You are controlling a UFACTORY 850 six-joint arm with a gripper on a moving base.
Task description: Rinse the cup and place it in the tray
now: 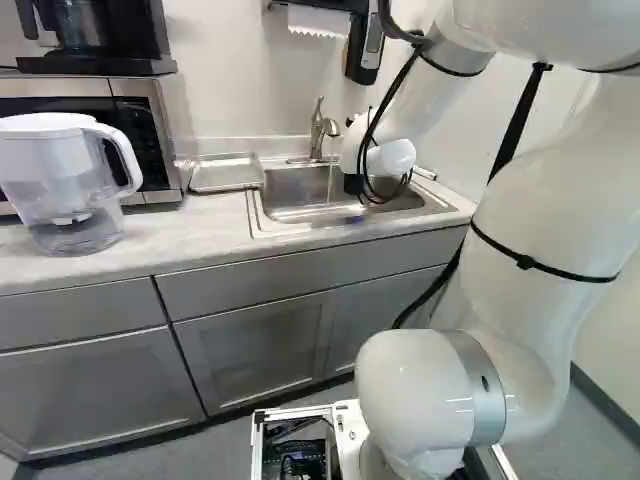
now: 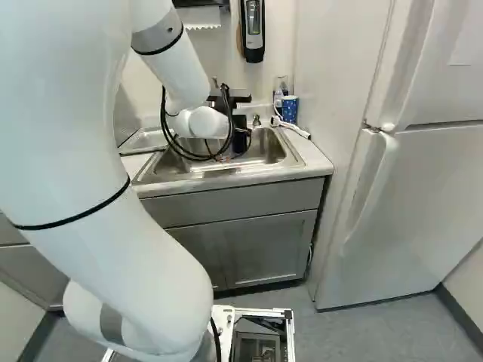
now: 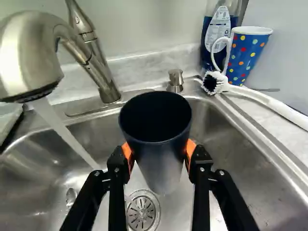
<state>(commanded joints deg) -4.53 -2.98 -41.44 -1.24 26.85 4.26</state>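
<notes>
- Pale marbled countertop (image 1: pixel 150 237) lines a white-walled kitchen corner, above gray cabinets (image 1: pixel 252 350) and beside a white refrigerator (image 2: pixel 417 204).
- Held over the stainless steel sink (image 3: pixel 269 192): a dark, tapered cup (image 3: pixel 161 166), mouth up, pinched between the orange pads (image 3: pixel 189 150) of my gripper (image 2: pixel 240 130), one pad against each side.
- Water (image 3: pixel 65 132) pours from the brushed-metal faucet (image 3: pixel 29 53) in a slanting stream beside the cup, falling into the basin; the round drain strainer (image 3: pixel 143 211) shows below.
- Left of the sink in the left base view, the metal tray (image 1: pixel 226 174) sits on the counter, well apart from the cup in my grasp.
- At the sink's far corner stand a blue polka-dot mug (image 3: pixel 246 57) and a bottle of blue liquid (image 3: pixel 219 33); a white scrub brush (image 3: pixel 269 102) lies just beside them, near the soap dispenser (image 3: pixel 175 79).
- Across the counter, a clear water filter pitcher (image 1: pixel 60 185) stands before the microwave (image 1: pixel 160 130), which bears a black coffee maker (image 1: pixel 95 65).
</notes>
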